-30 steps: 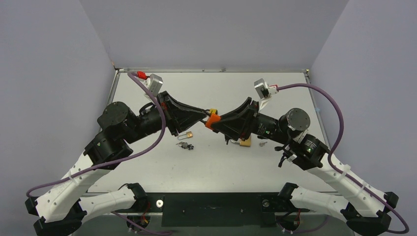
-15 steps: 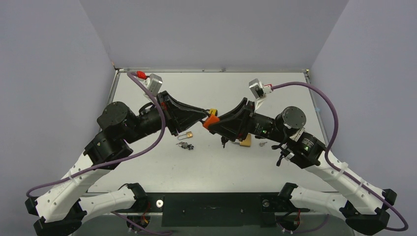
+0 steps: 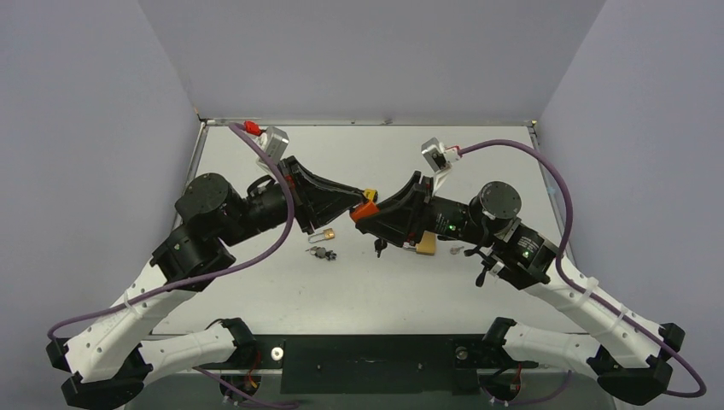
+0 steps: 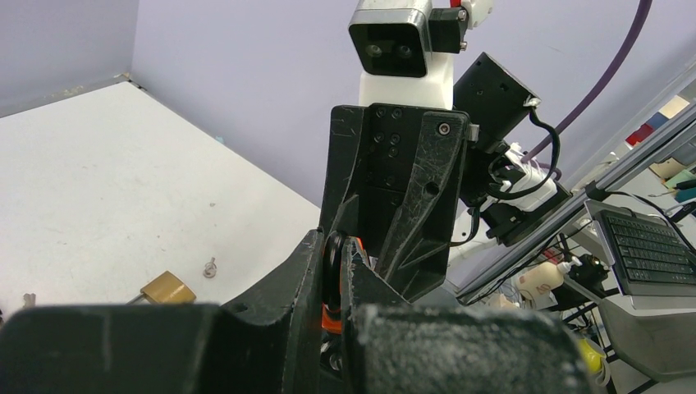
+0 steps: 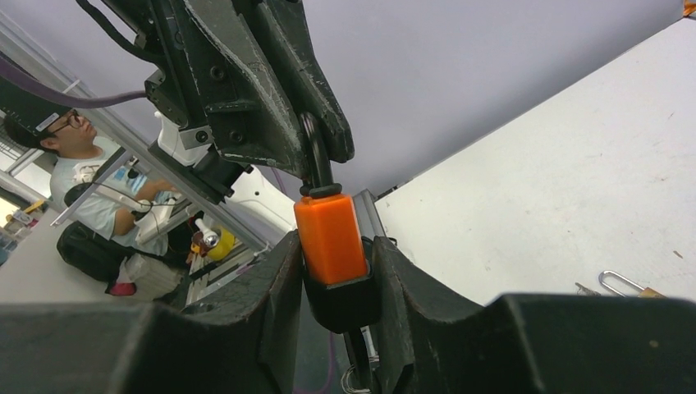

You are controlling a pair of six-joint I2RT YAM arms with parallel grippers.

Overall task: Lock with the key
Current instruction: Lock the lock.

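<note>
Right wrist view: right gripper [image 5: 332,275] clamps the orange padlock [image 5: 330,236] in mid-air; left gripper [image 5: 318,154], at twelve o'clock, is closed on its shackle [image 5: 320,176] (key [image 5: 354,359] seemingly hangs at six). Likely step: closing it; next, seat shackle, turn key.

An orange lock [image 3: 366,211] is held between left gripper [image 3: 359,198] and right gripper [image 3: 358,217] over the table's [image 3: 282,290] centre.
</note>
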